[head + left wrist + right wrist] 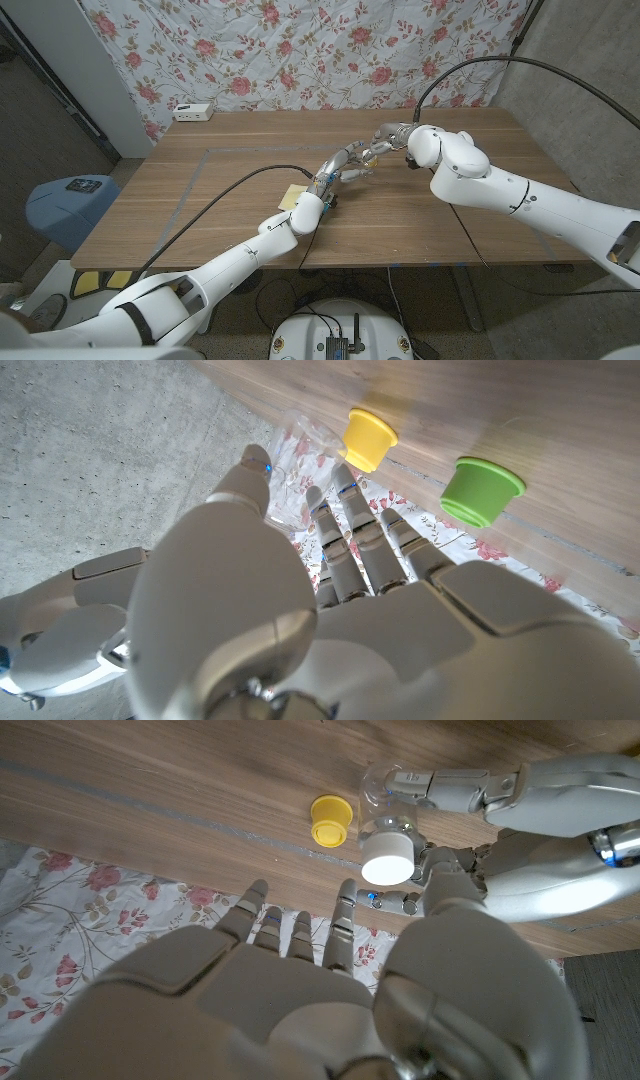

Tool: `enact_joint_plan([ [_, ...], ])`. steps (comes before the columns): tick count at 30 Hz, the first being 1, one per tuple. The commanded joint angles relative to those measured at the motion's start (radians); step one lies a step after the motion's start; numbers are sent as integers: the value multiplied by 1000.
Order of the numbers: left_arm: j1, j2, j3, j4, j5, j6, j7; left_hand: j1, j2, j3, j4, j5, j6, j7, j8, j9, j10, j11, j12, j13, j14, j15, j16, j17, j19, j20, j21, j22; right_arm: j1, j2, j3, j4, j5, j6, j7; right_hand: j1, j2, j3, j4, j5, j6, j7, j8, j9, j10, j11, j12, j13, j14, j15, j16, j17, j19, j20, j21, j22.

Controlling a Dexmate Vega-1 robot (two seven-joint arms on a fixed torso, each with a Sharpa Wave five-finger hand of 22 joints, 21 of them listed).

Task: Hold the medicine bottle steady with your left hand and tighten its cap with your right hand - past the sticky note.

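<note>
A floral cloth (300, 50) hangs behind the wooden tabletop (200, 190). Near its middle, the left hand (340, 168) grips the clear medicine bottle (388, 810), white cap (387, 865) on. The right hand (392, 137) hovers just beside it — fingers (300, 935) spread, holding nothing. A yellow sticky note (293, 197) lies near the left wrist; a yellow cup (330, 821) and a green cup (480, 490) stand beyond.

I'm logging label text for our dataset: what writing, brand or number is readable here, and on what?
None is readable.
Medicine bottle: clear, no label shows.
Sticky note: looks blank.
White device at the table's far edge: any markings too small to read.
</note>
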Motion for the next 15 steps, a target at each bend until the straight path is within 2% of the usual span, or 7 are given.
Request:
enact_joint_plan([
  [1, -7, -6, 2, 12, -1, -5, 2, 0, 13, 8, 1, 4, 8, 0, -2, 3, 45, -40, 4, 4, 11, -91, -1, -1, 4, -145, -1, 2, 0, 15, 3, 24, -5, 23, -1, 12, 1, 9, 1, -2, 18, 0, 10, 3, 9, 6, 8, 3, 7, 0, 6, 1, 8, -1, 6, 4],
  [15, -9, -9, 6, 14, 0, -3, 4, -5, 13, 13, 2, 4, 10, -2, -2, 3, 50, -40, 5, 4, 12, -90, 0, -1, 4, -146, -1, 2, -16, 24, 5, 32, -34, 27, -21, 41, 3, 19, -1, -5, 67, -2, 30, 9, 32, 4, 13, 3, 28, -10, 10, 1, 23, -9, 7, 4],
])
